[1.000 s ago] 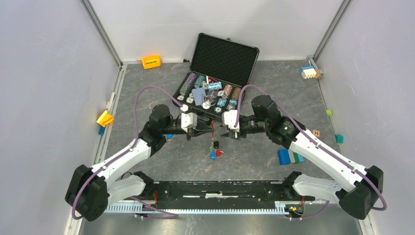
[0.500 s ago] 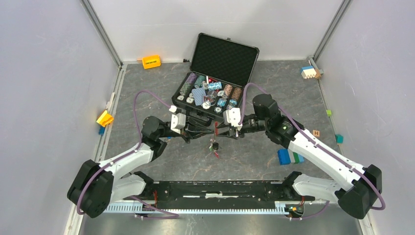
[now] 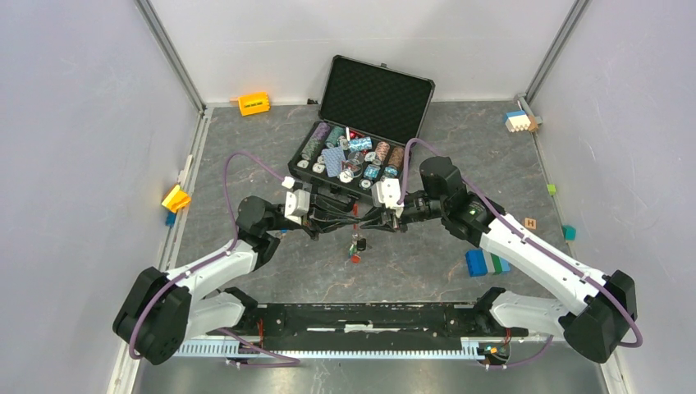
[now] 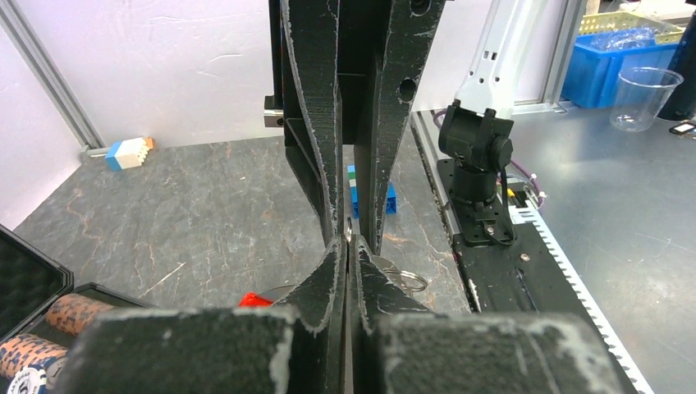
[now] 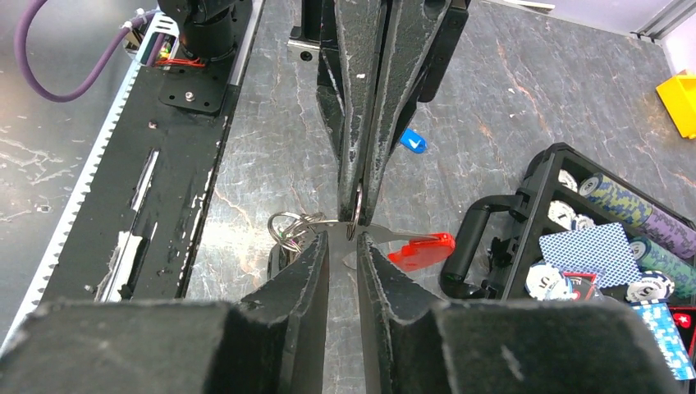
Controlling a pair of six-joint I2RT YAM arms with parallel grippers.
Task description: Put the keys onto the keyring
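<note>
The keyring (image 5: pixel 420 249) is showing thin shiny metal and a glossy red plastic fob. The black fingers (image 5: pixel 304 283) are looking matt, scuffed pale along their edges. The grey tabletop (image 5: pixel 533 82) is looking smooth, veined like stone.

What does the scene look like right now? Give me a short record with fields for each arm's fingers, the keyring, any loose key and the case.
left fingers: shut, pinching the keyring's thin metal ring
right fingers: slightly apart, tips at the ring; grip unclear
keyring: between both sets of fingers, red fob attached
blue key: lying loose, apart from the fingers
case: open, lid up, poker chips inside
</note>
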